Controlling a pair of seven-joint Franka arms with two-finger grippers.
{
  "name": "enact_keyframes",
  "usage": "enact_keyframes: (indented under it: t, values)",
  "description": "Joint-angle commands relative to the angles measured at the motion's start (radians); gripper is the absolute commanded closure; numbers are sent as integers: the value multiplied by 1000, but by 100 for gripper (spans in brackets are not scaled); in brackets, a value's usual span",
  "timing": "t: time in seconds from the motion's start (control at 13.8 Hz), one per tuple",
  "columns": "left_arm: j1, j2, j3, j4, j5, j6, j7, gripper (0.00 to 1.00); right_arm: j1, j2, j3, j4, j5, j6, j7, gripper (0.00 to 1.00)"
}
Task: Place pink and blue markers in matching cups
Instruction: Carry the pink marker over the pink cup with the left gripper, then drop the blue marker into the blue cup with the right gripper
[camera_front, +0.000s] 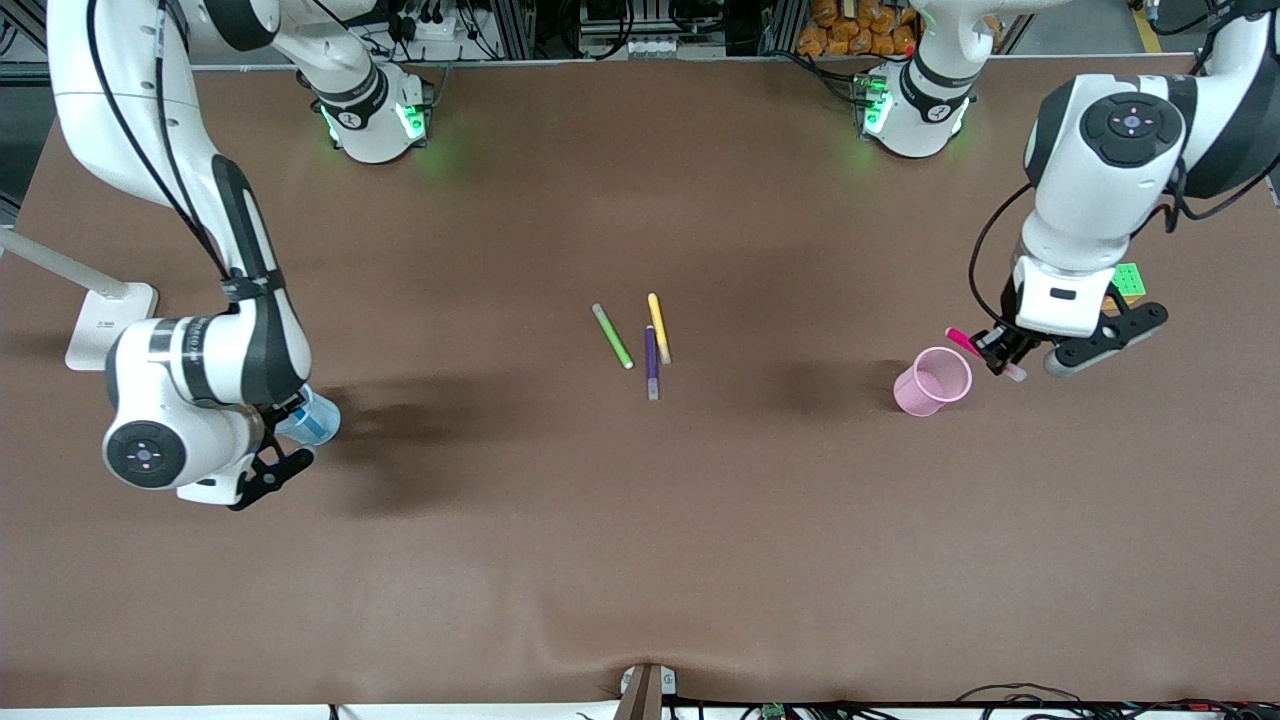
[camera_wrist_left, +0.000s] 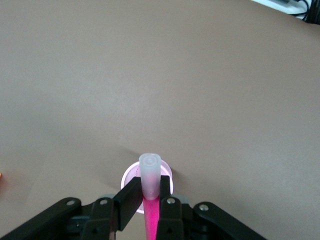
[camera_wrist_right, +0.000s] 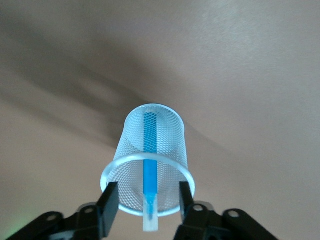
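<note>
Brown and matte, the counter (camera_front: 640, 560) carries everything in view. At the left arm's end of it, the left end effector (camera_front: 1003, 355) hangs in the air just beside the pink cup (camera_front: 932, 381), its fingers (camera_wrist_left: 131, 197) pinched tight on the pink marker (camera_front: 965, 342). The marker lies slanted in the grip, its magenta end pointing up, clear of the cup's rim and its pale end sticking out past the fingers. In the left wrist view that pale end (camera_wrist_left: 150, 175) points down toward the cup's round mouth (camera_wrist_left: 131, 175) directly below it. The pink cup stands upright on the counter. At the right arm's end, the right end effector (camera_wrist_right: 145, 200) is over the blue cup (camera_front: 312, 418), a pale mesh cup partly hidden by the gripper in the front view. In the right wrist view its fingers (camera_wrist_right: 109, 200) stand apart on either side of the blue marker (camera_wrist_right: 149, 170) without touching it; the marker rests inside the blue cup (camera_wrist_right: 150, 160) with its pale end leaning out over the rim. Near the middle of the counter, well apart from both cups, lie a green pen (camera_front: 612, 336), a yellow pen (camera_front: 658, 327) and a dark purple pen (camera_front: 651, 362), the purple one nearest the front camera and just beside the yellow one.
</note>
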Motion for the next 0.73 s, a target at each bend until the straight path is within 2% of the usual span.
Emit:
enact_keyframes:
  t: [0.0,0.22,0.44,0.65]
  values:
    - [10,-54,-16,-97,16,59,-50,100,-30,-74,13,-13,53,-13,2,0]
    - [12,-57,-18,-137,72,91,-85,100,-27,-139,13,-16,66,-37,3,0]
    - [12,-48,-22,-174,155,135,-166,100,-26,-205,13,-16,67,-92,86,0]
    - [59,-45,-22,-225,213,249,-176,100,-26,-270,16,-19,70,-125,164,0]
